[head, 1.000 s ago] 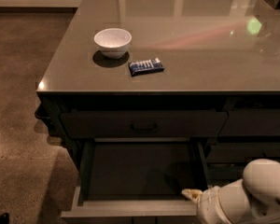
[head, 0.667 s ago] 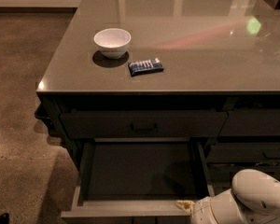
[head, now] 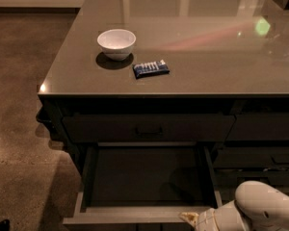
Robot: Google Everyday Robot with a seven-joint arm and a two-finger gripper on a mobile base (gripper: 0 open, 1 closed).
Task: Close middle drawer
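The middle drawer (head: 144, 213) is pulled far out below the counter, its deep dark box open and empty, with a paler rim along the front. The closed top drawer front (head: 148, 128) with a small dark pull sits above it. My gripper (head: 190, 218) is at the bottom right, at the front rim of the open drawer near its right corner. The white arm (head: 262, 208) fills the lower right corner behind it.
A white bowl (head: 116, 43) and a blue snack packet (head: 151, 69) lie on the glossy grey counter (head: 207, 57). More drawer fronts (head: 260, 158) stand to the right. Brown polished floor (head: 24, 105) lies to the left.
My arm and gripper have moved down and a little left along the drawer's front rim. The drawer has not visibly moved.
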